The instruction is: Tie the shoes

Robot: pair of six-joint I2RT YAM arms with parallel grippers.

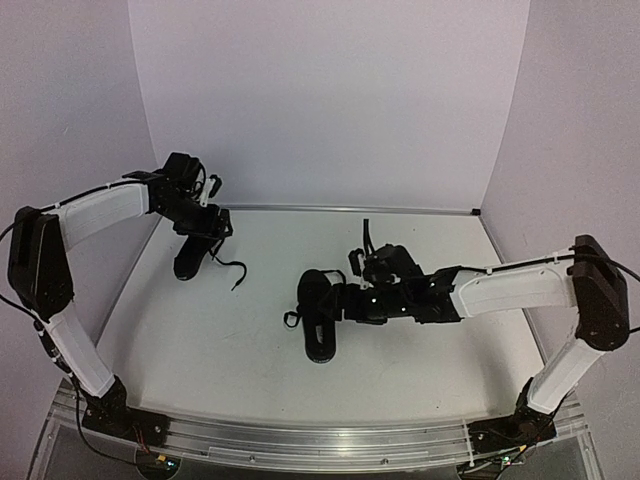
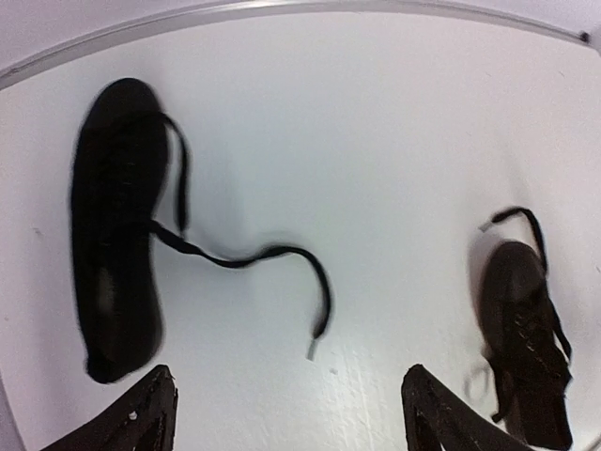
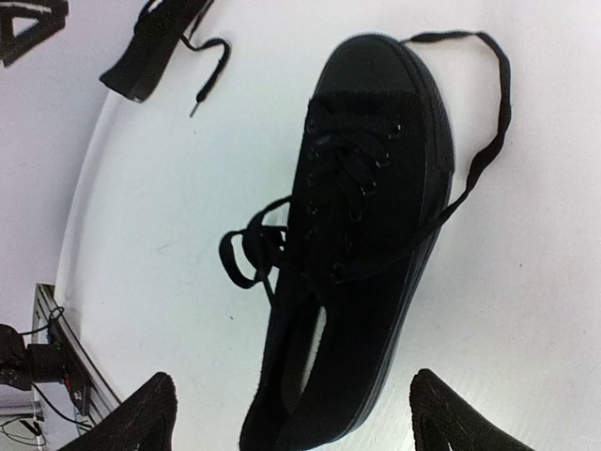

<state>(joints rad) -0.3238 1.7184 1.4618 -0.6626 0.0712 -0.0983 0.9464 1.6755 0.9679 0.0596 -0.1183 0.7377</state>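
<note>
Wide-spread fingertips point(image 3: 141, 413) of the right end effector point(image 3: 296, 418) hover over the heel end of the middle shoe point(image 3: 366, 235), gripping nothing, as a two-armed robot sets about tying a pair of black shoes on a white table point(image 1: 250, 360). Both ends of that shoe's lacing lie loose: the long lace point(image 3: 504, 103) arcs out past its toe, and the curled lace point(image 3: 226, 249) sits in a slack loop beside its eyelets. Left of the middle shoe and farther back lies the second shoe point(image 1: 190, 262), also untied, its trailing lace point(image 2: 272, 252) snaking toward the middle shoe. Also out to the left of the middle shoe hangs the left end effector point(image 2: 291, 418), likewise spread wide and empty. Nothing is knotted yet. The job at hand looks to be catching a lace end. It will likely go best if the right end effector pinches the long lace close to its tip, lifts gently so the light shoe does not drag, and leaves the curled lace for the left arm.
</note>
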